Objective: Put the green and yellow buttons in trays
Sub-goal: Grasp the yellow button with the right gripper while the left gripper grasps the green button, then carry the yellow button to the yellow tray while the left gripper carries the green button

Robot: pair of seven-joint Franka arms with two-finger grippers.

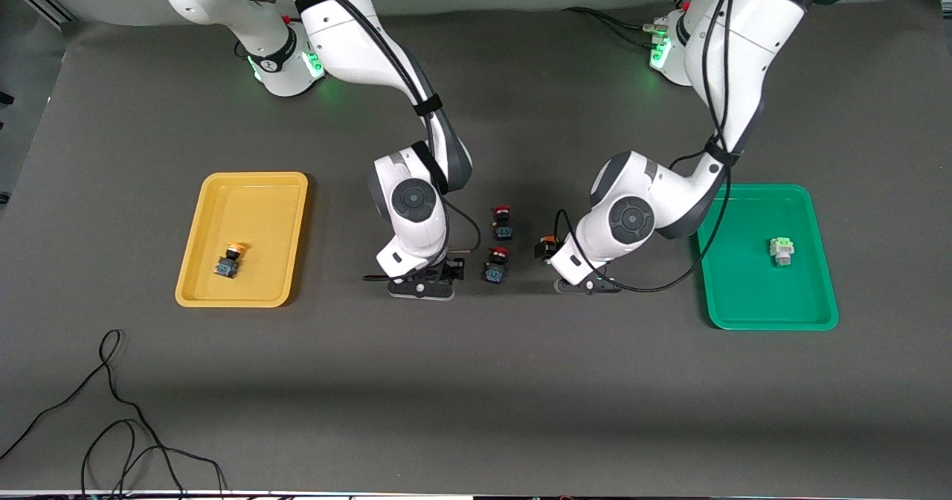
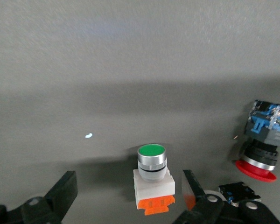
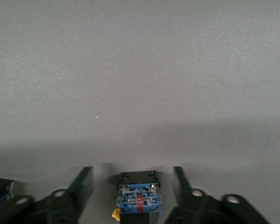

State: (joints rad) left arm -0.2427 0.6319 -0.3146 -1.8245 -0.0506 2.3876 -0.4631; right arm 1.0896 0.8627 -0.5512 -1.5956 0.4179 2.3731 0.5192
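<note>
My left gripper (image 1: 587,286) is low over the table's middle and open (image 2: 128,198). A white-bodied button (image 2: 154,179) with a green cap and orange base stands between its fingers, untouched. My right gripper (image 1: 422,289) is also low and open (image 3: 133,189), around a black-bodied button (image 3: 137,193) with a blue back and a bit of yellow showing. Both buttons are mostly hidden in the front view. The yellow tray (image 1: 256,187) at the right arm's end holds a yellow-capped button (image 1: 230,260). The green tray (image 1: 744,310) at the left arm's end holds a white green-capped button (image 1: 782,251).
Two red-capped black switches (image 1: 503,221) (image 1: 497,263) lie between the grippers; one shows in the left wrist view (image 2: 263,149). The white button's orange base shows beside the left wrist. Loose black cable (image 1: 111,411) lies near the table's front edge.
</note>
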